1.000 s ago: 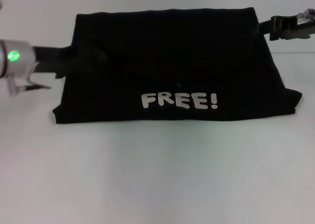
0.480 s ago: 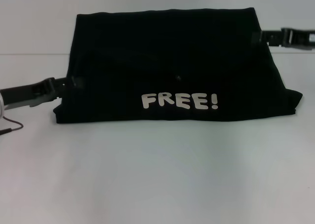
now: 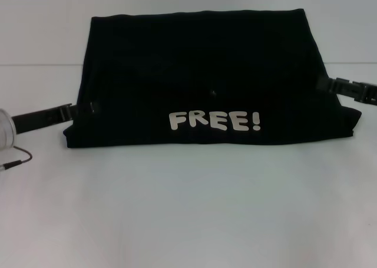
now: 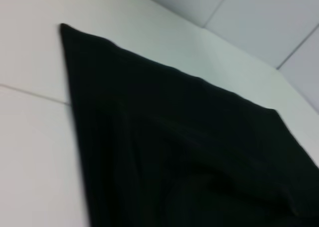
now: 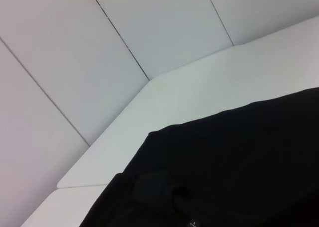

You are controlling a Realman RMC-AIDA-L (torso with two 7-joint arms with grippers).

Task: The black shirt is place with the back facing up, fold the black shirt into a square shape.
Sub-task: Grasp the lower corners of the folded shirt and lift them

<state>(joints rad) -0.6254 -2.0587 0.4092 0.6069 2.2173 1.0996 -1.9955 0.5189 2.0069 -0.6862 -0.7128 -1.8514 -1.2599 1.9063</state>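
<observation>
Your shirt (image 3: 206, 73) lies mid-bench, already folded into a wide trapezoid: soft, matte black cloth, narrower along the far edge and flaring toward you. White "FREE!" lettering (image 3: 214, 121) sits low on the upper layer, close to the near edge. The near hem runs fairly straight, with a small flap of cloth poking out at the near-right corner.

The bench (image 3: 188, 209) is smooth and white (a thin seam line crosses it behind the shirt's sides). You have a broad band of bare surface on the near side and narrower strips to either side.

Your left gripper (image 3: 79, 109) comes in low from the left and meets the shirt's left edge near the front corner. Your right gripper (image 3: 327, 84) reaches the right edge about halfway back. You cannot tell how either pair of jaws stands; black fingers merge with black cloth.

The left wrist view shows a crisp straight fold edge with gentle ripples; the right wrist view shows a layered corner.
</observation>
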